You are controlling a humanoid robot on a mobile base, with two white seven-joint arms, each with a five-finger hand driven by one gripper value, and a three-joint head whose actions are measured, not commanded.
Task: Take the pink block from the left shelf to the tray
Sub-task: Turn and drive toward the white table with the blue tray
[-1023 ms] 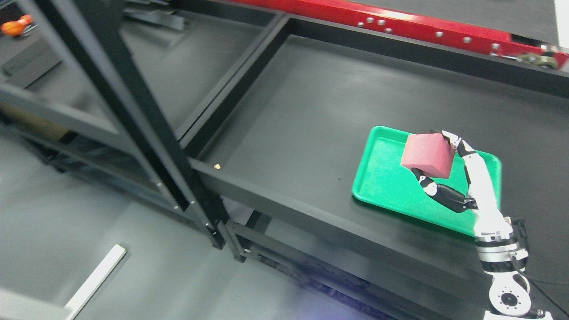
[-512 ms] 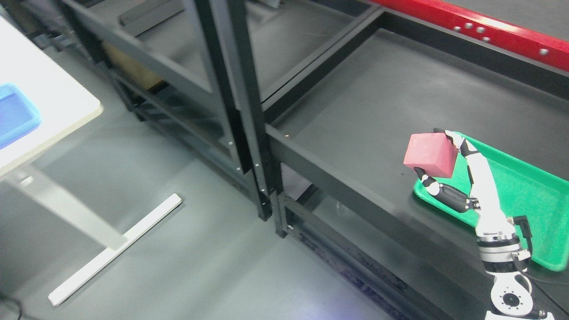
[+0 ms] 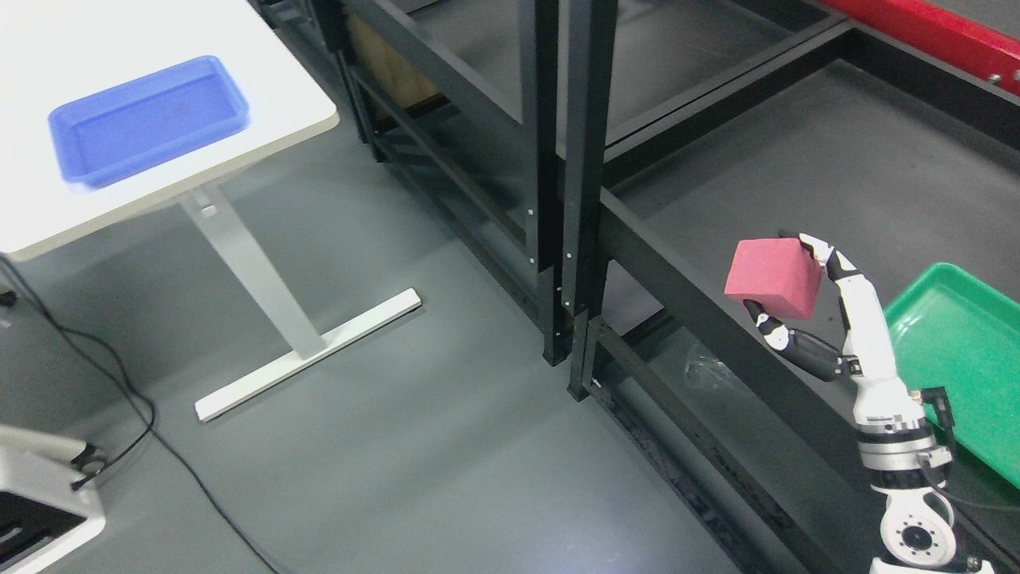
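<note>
Blue is the colour of the tray (image 3: 147, 119) in the upper left of the frame. It sits on a white table (image 3: 263, 48) that stands on one grey leg (image 3: 251, 271) with a long white foot (image 3: 307, 355) flat on the grey floor (image 3: 414, 462). A black cable (image 3: 119, 399) snakes across the floor in the lower left, near a white box (image 3: 44, 502) at the left edge.

Black shelf posts (image 3: 566, 183) stand in the middle of the frame. To their left and right run black shelves (image 3: 797, 159) with dark flat boards. A red bar (image 3: 940, 32) shows in the upper right corner.

On the right, the pink block (image 3: 773, 277) is up in the air, over the front edge of the right shelf. The right hand (image 3: 797, 307) is clamped on it: a finger (image 3: 821, 251) presses the far top side and the thumb (image 3: 769, 327) pushes from below. The white arm (image 3: 876, 383) comes up from the lower right corner.

A green tray (image 3: 956, 343) lies on the shelf at the right edge, just beside the arm. The block is not in either tray. It is well apart from the blue tray and near the green one.
</note>
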